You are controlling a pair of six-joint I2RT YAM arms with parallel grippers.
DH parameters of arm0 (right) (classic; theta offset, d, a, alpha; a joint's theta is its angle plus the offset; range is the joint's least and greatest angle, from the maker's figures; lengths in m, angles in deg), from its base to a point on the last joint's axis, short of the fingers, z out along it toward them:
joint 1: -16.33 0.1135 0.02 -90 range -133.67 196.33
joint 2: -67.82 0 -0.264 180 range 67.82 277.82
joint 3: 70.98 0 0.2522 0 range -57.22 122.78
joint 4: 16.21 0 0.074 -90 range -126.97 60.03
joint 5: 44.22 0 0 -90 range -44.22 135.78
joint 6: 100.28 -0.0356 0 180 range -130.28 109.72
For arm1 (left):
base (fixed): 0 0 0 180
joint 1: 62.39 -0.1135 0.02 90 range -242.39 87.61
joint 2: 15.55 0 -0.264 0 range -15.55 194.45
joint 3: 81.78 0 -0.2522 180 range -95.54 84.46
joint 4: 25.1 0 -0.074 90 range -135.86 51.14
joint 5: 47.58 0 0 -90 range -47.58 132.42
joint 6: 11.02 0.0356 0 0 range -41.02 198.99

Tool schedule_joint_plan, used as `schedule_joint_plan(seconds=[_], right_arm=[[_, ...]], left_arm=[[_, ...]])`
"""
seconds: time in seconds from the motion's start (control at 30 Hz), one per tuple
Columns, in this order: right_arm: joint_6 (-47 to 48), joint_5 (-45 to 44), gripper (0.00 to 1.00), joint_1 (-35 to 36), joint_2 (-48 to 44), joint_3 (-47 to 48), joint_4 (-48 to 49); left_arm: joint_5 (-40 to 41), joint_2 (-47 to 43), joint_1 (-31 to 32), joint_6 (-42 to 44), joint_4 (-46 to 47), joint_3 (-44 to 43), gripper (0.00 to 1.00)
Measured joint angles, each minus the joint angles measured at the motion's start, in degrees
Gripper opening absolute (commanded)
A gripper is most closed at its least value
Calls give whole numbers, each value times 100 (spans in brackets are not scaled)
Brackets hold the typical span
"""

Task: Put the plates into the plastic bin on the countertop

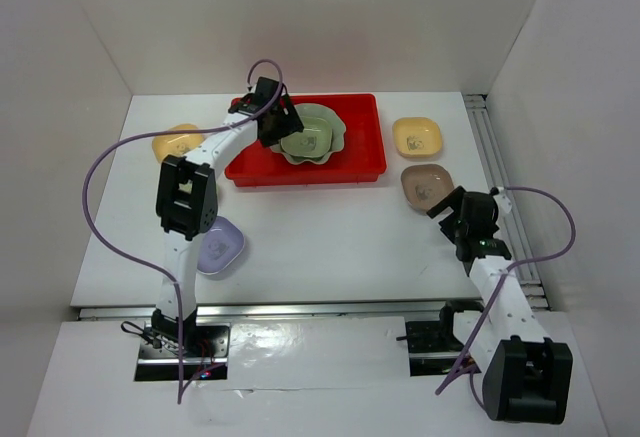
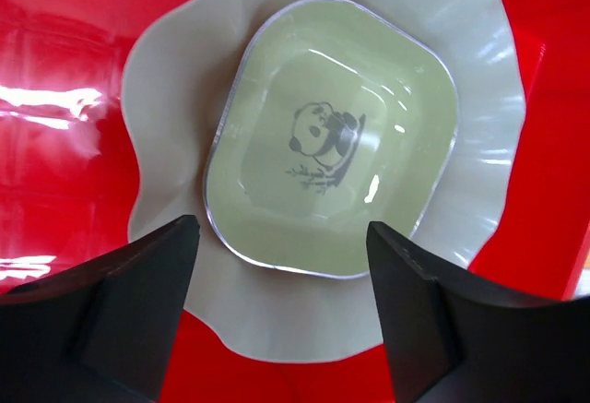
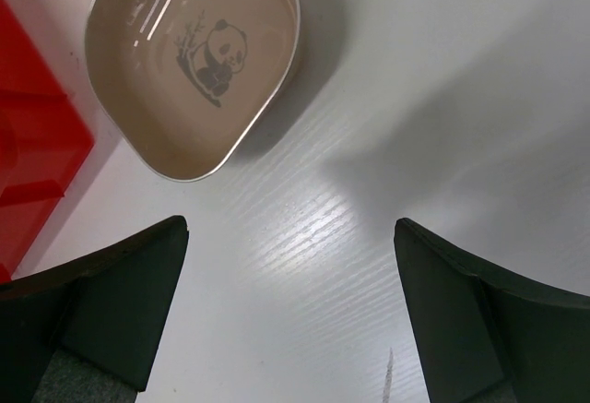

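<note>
Held the left pincer (image 2: pixel 281 228) spread wide and empty, straight above the small light-green rounded-square dish (image 2: pixel 332 136), nested in the large pale-green scalloped-rim dish (image 2: pixel 479 99) inside the shallow red plastic bin (image 2: pixel 55 53); stacked, apparently, to save room. Reached toward 12 o'clock, elbow high. Poised the right pincer (image 3: pixel 290 228), equally open and empty, over white table (image 3: pixel 415 99), brown rounded-square panda-print dish (image 3: pixel 194 53) at its 11 o'clock, outside the bin.

Top view high from behind, wrist views close, downward, left shares plastic bin (image 1: pixel 365 149)
</note>
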Motion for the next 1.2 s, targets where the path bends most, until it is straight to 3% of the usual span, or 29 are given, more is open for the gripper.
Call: schedule_joint_plan(seconds=[0.2,0.27,0.53,0.9,1.2], right_arm=[[-125,-24,100,0,238,-105,131],[-166,-52,100,0,358,-175,264],[-317,-118,96,-48,1126,-195,855],[-444,-105,95,-190,1698,-85,1327],[-492,4,95,-214,1381,136,1467]], left_arm=[[22,-313,57,7,-57,22,92],[20,-568,59,33,-63,24,100],[-17,-1622,208,435,-37,98,100],[-9,-3532,721,772,162,1812,100],[17,-3611,769,774,197,2223,100]])
